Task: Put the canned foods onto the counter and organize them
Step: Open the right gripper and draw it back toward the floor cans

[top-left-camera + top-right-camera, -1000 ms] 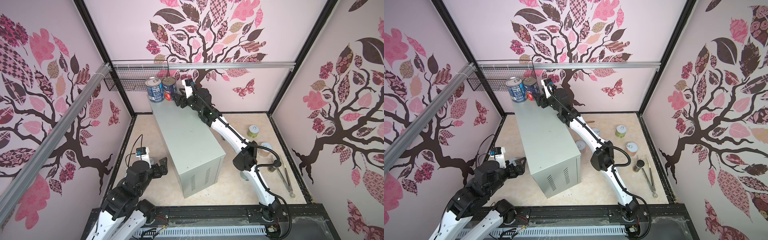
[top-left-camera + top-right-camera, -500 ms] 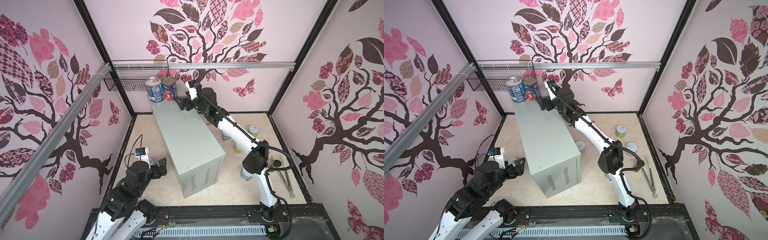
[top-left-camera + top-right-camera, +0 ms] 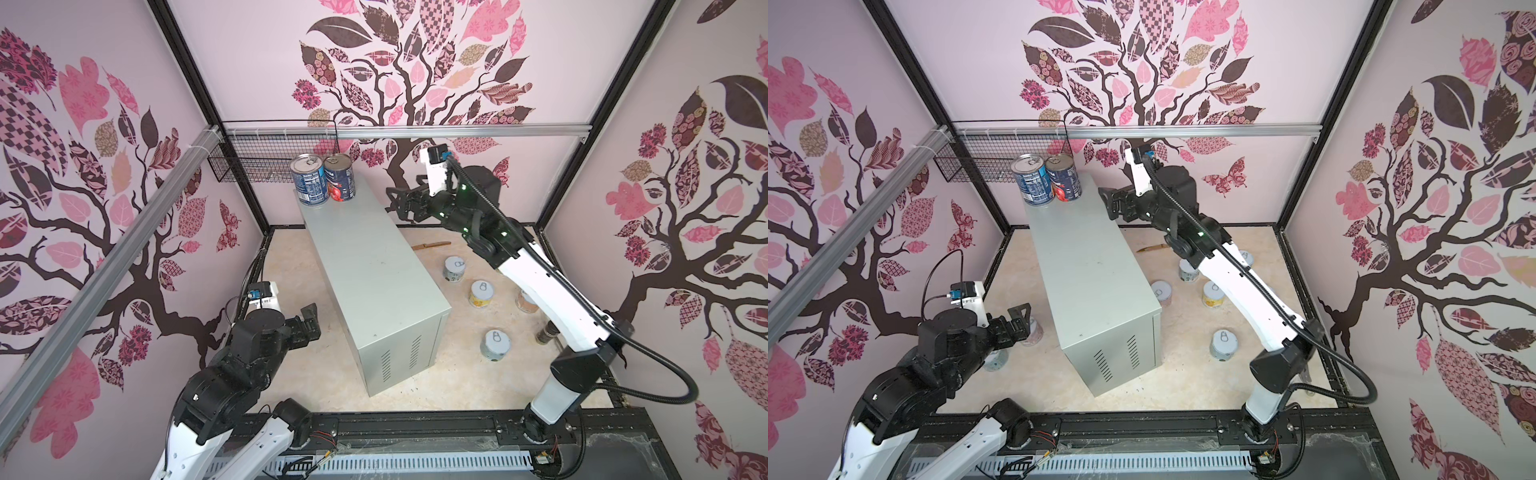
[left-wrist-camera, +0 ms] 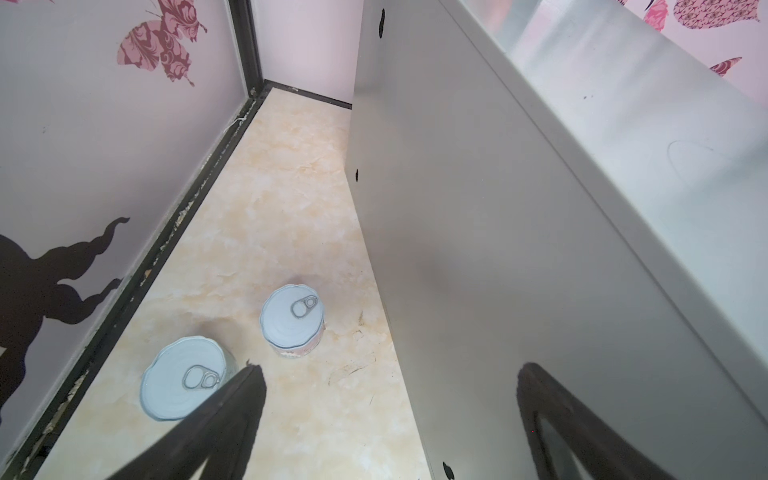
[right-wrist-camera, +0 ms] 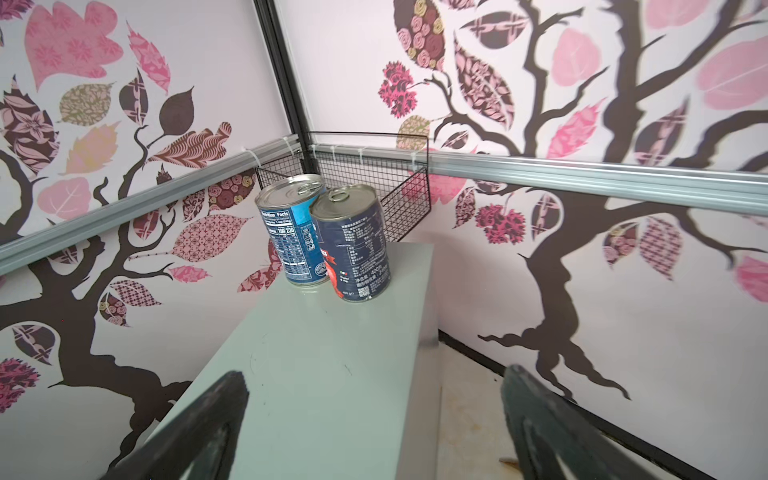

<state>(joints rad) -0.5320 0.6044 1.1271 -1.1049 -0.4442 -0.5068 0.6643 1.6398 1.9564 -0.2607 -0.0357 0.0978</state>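
Note:
Two tall cans, one blue [image 3: 308, 180] and one dark with red [image 3: 339, 178], stand side by side at the far end of the grey counter [image 3: 374, 282]. The right wrist view shows the blue can [image 5: 293, 237] and the dark can [image 5: 353, 249] ahead of my right gripper [image 5: 374, 415]. That gripper [image 3: 395, 203] hangs open and empty past the counter's right edge. Several short white-lidded cans [image 3: 482, 293] stand on the floor to the right. Low beside the counter's left wall, my left gripper [image 3: 309, 322] is open above two short cans [image 4: 292, 318] [image 4: 183, 378].
A black wire basket [image 3: 257, 162] hangs on the back rail just behind the tall cans. A wooden-handled knife [image 3: 430, 245] lies on the floor by the back wall. A dark jar [image 3: 546, 334] stands under my right forearm.
My right gripper has opened fully and drawn back to the right, away from the dark tall can and off the counter top. The left arm has risen a little.

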